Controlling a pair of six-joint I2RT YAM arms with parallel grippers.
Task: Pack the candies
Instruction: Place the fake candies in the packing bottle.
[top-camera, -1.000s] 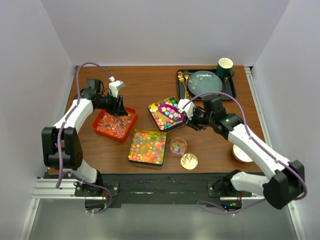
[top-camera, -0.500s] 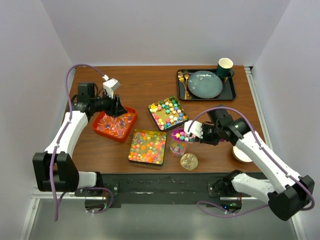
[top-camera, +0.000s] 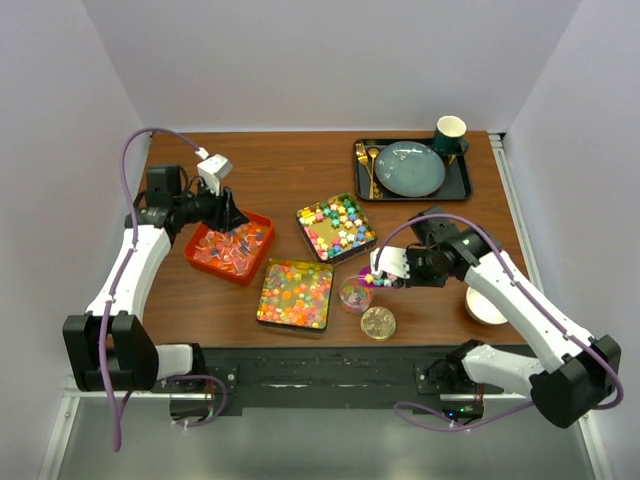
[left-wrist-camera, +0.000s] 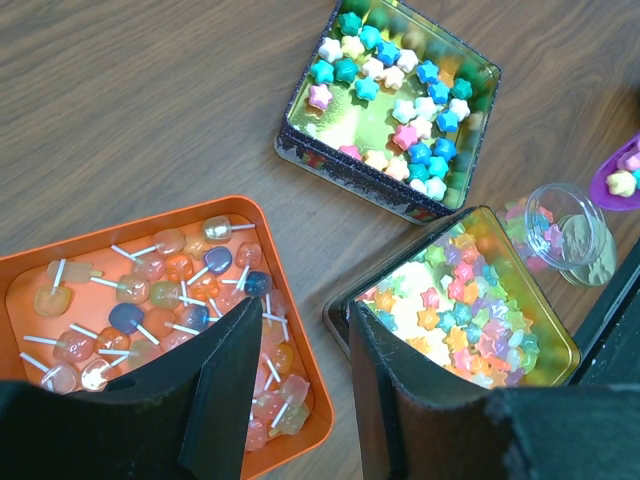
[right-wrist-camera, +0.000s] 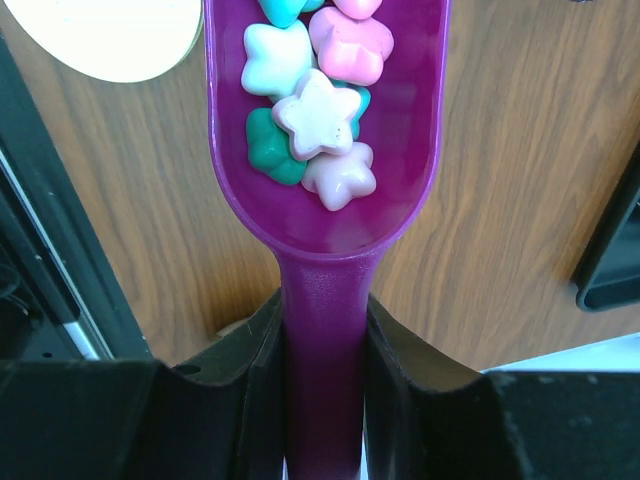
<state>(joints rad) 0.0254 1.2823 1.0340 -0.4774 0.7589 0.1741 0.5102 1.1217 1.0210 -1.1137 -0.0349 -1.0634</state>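
Pouring step: 1 load of star candies (right-wrist-camera: 318, 113) is held in the purple scoop (right-wrist-camera: 412, 150), clamped by the right gripper (right-wrist-camera: 322, 330) beside the clear jar (top-camera: 355, 293) at near centre (left gripper (left-wrist-camera: 300, 345) empty, fingers apart), so a tilt over its mouth is called for.

Far-tin stars (left-wrist-camera: 400, 100): teal, blue, white and pink star candies, loose in one thin layer in the far tin (left-wrist-camera: 350, 182), with its gold floor showing between them.
Near-tin stars (left-wrist-camera: 470, 300): pastel pink, yellow and green, packed thickly across the near tin (left-wrist-camera: 558, 348), just left of the jar.
Jar stars (left-wrist-camera: 545, 232): a few mixed stars low in the small clear jar (left-wrist-camera: 585, 250), which stands upright and uncapped.
Scoop stars (right-wrist-camera: 320, 110): white, pink and teal, heaped in the bowl of the purple scoop (right-wrist-camera: 320, 300), above the surface just right of the jar.
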